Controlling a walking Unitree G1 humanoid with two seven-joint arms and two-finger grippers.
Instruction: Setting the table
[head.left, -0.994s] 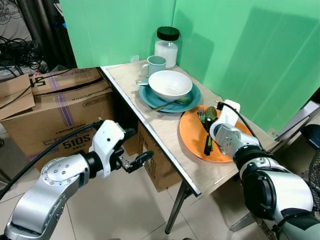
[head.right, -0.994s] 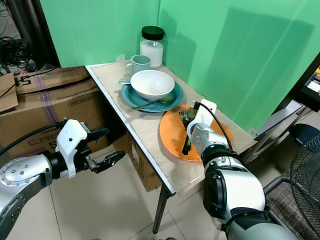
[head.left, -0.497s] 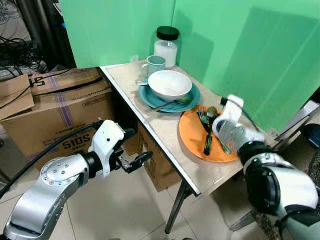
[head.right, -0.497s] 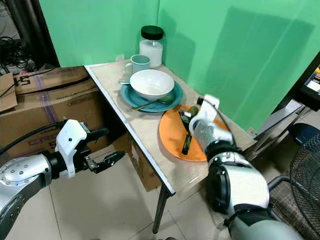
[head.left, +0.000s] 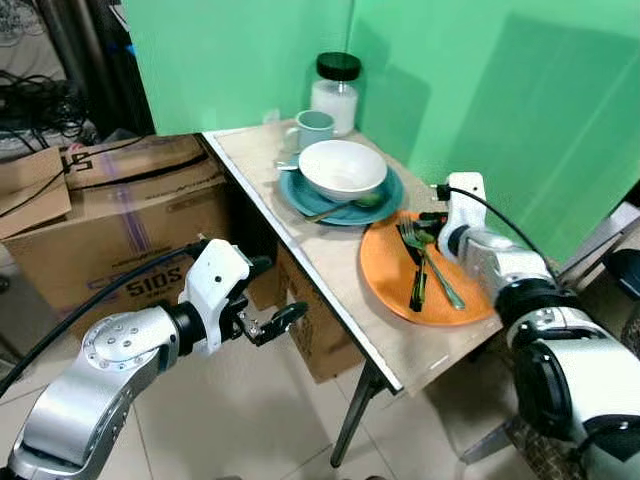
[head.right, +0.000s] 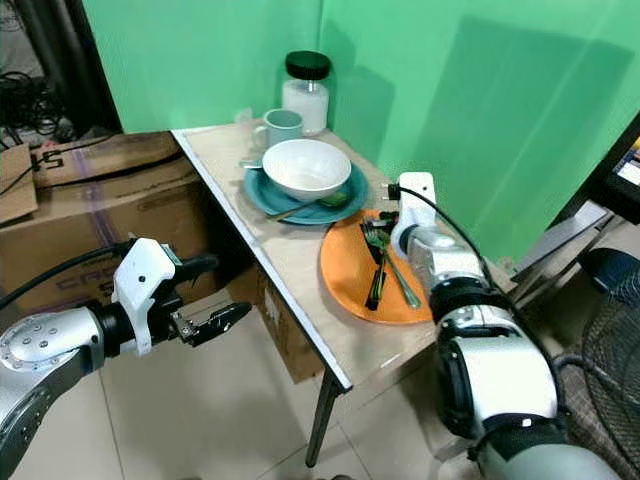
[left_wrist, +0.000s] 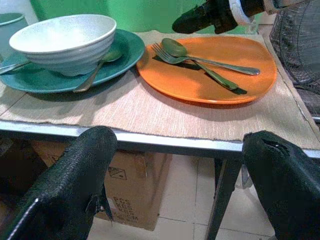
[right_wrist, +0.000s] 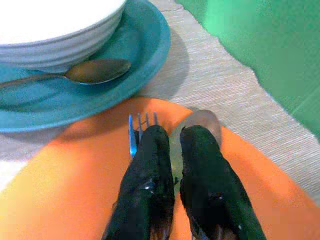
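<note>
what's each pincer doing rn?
Left pincer: open, empty, beside the table.
Right pincer: nearly closed over fork and spoon; grip cannot be told.

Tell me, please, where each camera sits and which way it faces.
Eye views: on the head, looking forward and down at the wooden table; both arms show, left tool beside its edge.
Left wrist view: low beside the table, facing across the round orange plate; its black fingers frame it.
Right wrist view: above that plate, along the right tool towards the metal fork.
Both wrist views share the fork.
</note>
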